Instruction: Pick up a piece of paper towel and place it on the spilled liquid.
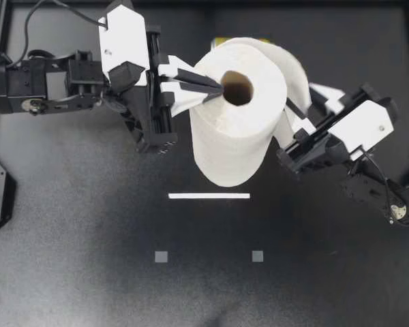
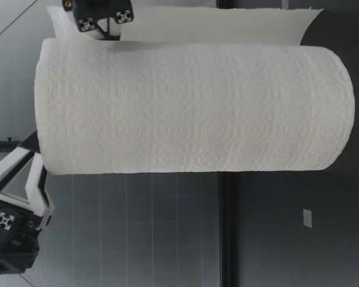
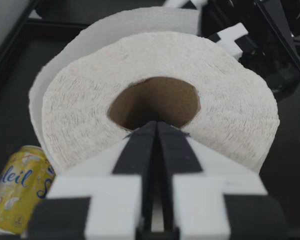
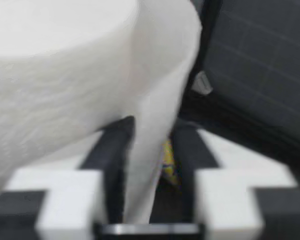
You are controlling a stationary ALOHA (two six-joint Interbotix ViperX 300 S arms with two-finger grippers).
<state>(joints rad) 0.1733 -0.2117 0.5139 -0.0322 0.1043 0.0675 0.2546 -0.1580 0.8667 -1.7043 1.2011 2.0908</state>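
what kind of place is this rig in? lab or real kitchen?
Probably a robotics lab bench: black table marked with a white tape strip and small squares, my left claw and right claw at a paper towel roll.

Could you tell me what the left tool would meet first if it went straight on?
The left tool points at the core rim of the roll, so probably the core's far inner wall comes first; depth is unclear.

The paper towel roll (image 1: 235, 136) is held above the table (image 1: 88, 238) between my left gripper (image 1: 217, 88) and right gripper (image 1: 290, 117).
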